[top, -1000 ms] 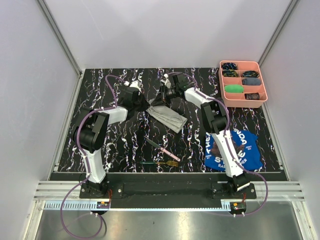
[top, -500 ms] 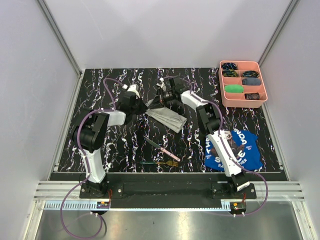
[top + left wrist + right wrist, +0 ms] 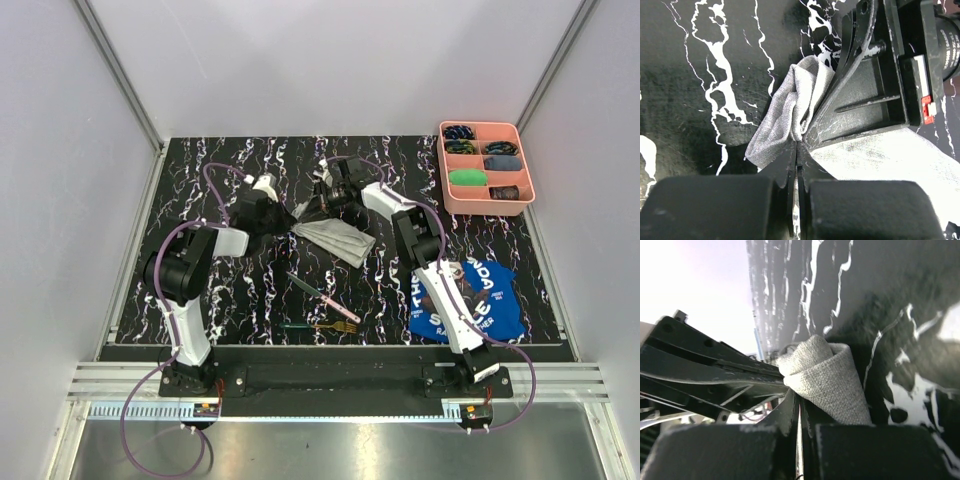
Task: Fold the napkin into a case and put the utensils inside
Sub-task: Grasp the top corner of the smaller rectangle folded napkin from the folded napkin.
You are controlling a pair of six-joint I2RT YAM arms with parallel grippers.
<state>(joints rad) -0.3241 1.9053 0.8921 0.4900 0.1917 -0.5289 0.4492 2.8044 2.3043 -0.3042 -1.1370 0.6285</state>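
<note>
Pinching one bunched corner of the napkin (image 3: pixel 338 238), the left gripper (image 3: pixel 796 144) and the right gripper (image 3: pixel 799 399) are both clamped tight on the cloth, likely so they can lift that end over for the next fold. The folded napkin lies at twelve o'clock of the knife (image 3: pixel 323 295) and fork (image 3: pixel 325 326).

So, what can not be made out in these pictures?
- Top view: the napkin corner held by the left tool and right tool is hidden under them.
- Left wrist view: the napkin's flat part is cut off by the right edge.
- Top view: the pink tray contents are too small to name.
</note>
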